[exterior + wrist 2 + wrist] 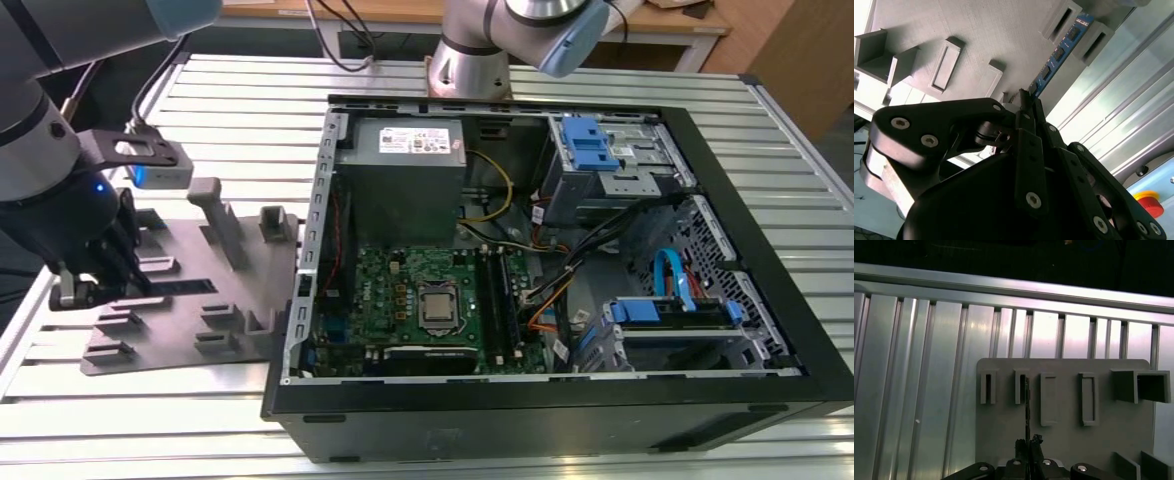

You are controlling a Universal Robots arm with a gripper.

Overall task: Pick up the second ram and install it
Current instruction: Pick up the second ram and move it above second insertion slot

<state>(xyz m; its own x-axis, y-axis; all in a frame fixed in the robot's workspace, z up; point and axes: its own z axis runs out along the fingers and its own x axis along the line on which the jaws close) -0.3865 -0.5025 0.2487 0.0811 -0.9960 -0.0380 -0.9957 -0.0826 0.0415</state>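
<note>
The second ram (1056,55) is a slim blue strip with black chips, held on edge above the grey tray (979,35). My gripper (1026,102) is shut on its near end, with one black finger on each side. In the first wrist view the ram (1027,405) appears edge-on as a thin dark line running from the gripper (1029,444) out over the tray. In the exterior view the gripper (74,292) is low over the tray (200,320) at the exterior view's left, with the ram (180,287) beside it.
The open computer case (534,400) lies to the exterior view's right of the tray, with the green motherboard (400,280), its memory slots (501,300), the power supply (407,170) and loose cables inside. Upright posts (214,215) rise from the tray. A second arm's base (467,60) stands behind the case.
</note>
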